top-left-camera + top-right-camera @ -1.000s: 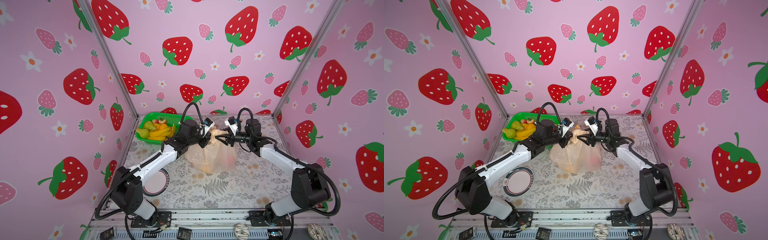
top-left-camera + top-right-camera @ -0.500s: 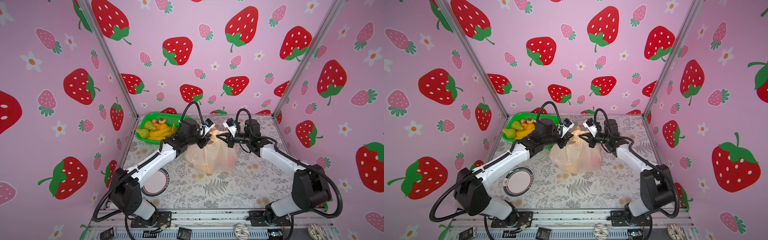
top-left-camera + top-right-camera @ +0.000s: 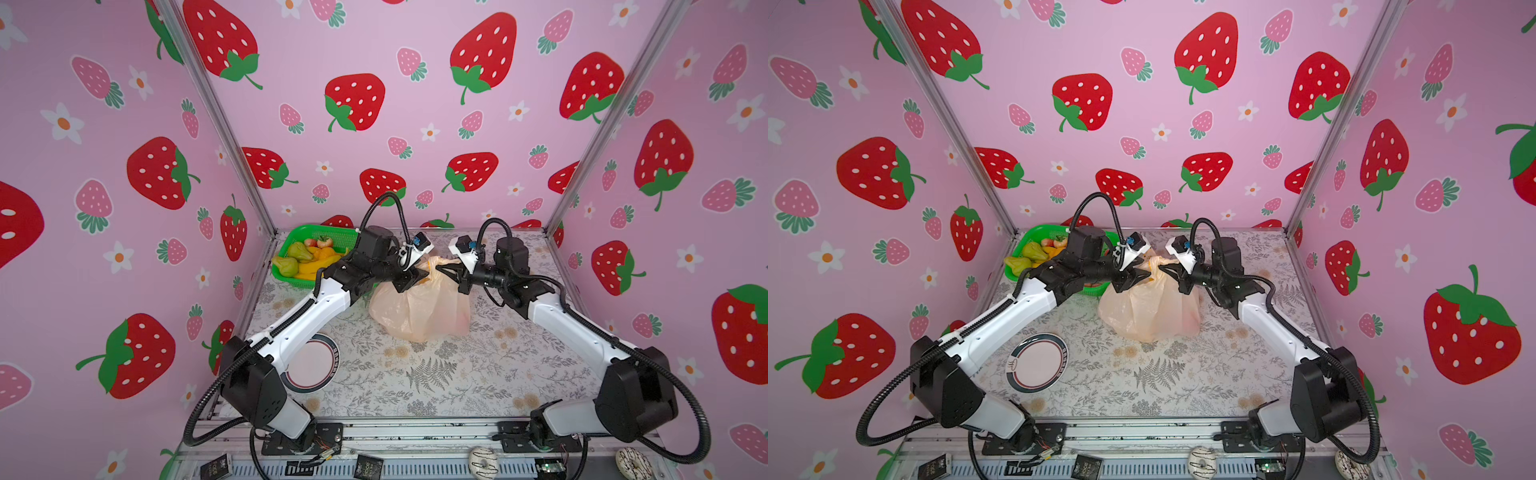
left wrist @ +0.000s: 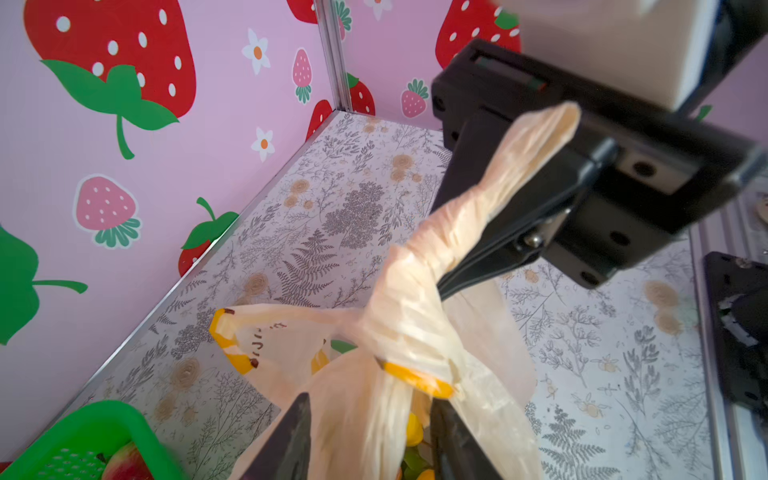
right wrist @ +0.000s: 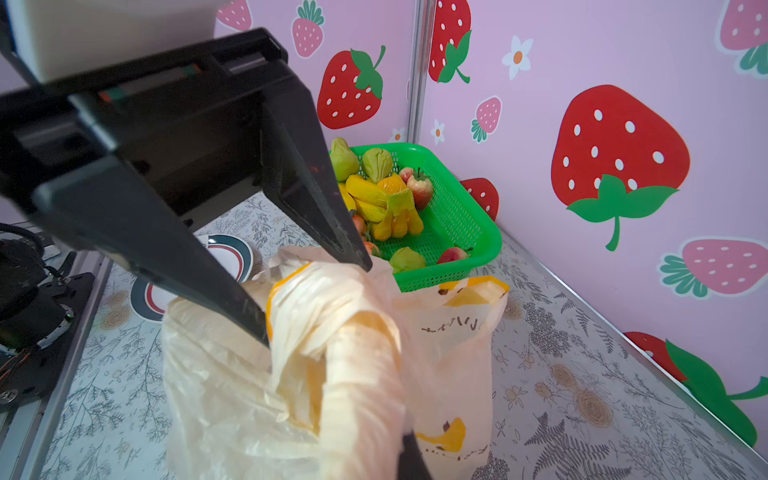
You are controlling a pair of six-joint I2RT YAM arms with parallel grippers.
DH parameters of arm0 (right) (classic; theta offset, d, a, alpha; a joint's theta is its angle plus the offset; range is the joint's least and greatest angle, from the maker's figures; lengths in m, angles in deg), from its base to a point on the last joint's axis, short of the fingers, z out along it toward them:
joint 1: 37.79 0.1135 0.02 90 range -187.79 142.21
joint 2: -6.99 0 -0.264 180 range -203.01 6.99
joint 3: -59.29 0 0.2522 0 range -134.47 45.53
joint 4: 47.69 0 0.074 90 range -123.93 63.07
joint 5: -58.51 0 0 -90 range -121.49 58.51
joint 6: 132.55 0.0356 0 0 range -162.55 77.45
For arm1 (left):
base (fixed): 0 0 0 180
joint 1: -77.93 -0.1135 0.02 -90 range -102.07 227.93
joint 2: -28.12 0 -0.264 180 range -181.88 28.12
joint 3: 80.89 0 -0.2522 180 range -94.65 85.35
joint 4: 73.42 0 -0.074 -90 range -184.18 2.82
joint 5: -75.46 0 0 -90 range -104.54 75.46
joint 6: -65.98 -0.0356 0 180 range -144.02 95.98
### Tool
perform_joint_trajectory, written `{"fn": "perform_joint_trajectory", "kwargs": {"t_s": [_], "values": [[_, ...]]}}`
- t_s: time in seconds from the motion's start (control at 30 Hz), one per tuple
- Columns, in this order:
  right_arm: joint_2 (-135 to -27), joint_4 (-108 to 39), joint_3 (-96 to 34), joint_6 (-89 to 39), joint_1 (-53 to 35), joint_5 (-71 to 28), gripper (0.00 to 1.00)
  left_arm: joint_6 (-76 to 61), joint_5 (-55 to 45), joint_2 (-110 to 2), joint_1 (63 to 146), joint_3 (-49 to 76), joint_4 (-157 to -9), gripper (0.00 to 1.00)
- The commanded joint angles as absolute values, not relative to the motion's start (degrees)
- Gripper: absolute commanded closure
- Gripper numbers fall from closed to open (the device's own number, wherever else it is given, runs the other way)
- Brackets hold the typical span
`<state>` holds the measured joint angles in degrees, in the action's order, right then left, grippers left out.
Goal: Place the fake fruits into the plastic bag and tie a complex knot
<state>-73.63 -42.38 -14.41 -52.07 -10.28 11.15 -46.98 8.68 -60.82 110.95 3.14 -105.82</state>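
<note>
The plastic bag (image 3: 419,307) (image 3: 1150,307) stands mid-table, peach with yellow bananas printed on it. Its handles are twisted into a knot (image 4: 407,316) (image 5: 332,307) at the top. My right gripper (image 3: 451,270) (image 4: 442,291) is shut on the twisted handle tail that sticks up from the knot. My left gripper (image 3: 415,277) (image 5: 309,297) is open, its fingers spread on either side of the bag's neck just below the knot. Yellow and green fake fruits (image 4: 413,428) show inside the bag. More fake fruits (image 3: 307,257) (image 5: 386,195) lie in the basket.
A green mesh basket (image 3: 286,279) (image 5: 478,216) sits in the back left corner, close behind my left arm. A round plate (image 3: 311,365) (image 3: 1038,363) lies at the front left, partly under that arm. Pink walls close in three sides.
My left gripper has opened and let go of the bag's handle. My right gripper has shut on the other handle tail and shifted a little towards the bag.
</note>
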Motion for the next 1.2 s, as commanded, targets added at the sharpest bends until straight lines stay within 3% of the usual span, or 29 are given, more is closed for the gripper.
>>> {"fn": "perform_joint_trajectory", "kwargs": {"t_s": [0.0,0.5,0.77,1.0,1.17], "values": [[-71.9,-43.6,-13.8,-54.4,-9.9,12.2,1.0,-49.9,11.4,-63.1,110.7,-1.3,-109.9,0.44],[-71.3,-43.5,-13.6,-53.9,-9.7,10.3,1.0,-56.5,12.8,-64.9,110.1,-7.3,-121.2,0.42],[-71.1,-43.9,-13.3,-53.2,-9.2,10.5,1.0,-56.0,19.0,-61.2,108.6,-3.8,-117.7,0.32],[-70.9,-44.3,-13.0,-52.8,-8.9,10.5,1.0,-54.4,22.3,-64.4,108.5,-7.8,-119.1,0.22],[-70.9,-44.4,-13.0,-52.8,-8.7,10.7,1.0,-55.9,19.9,-69.0,108.9,-12.8,-123.8,0.24]]}}
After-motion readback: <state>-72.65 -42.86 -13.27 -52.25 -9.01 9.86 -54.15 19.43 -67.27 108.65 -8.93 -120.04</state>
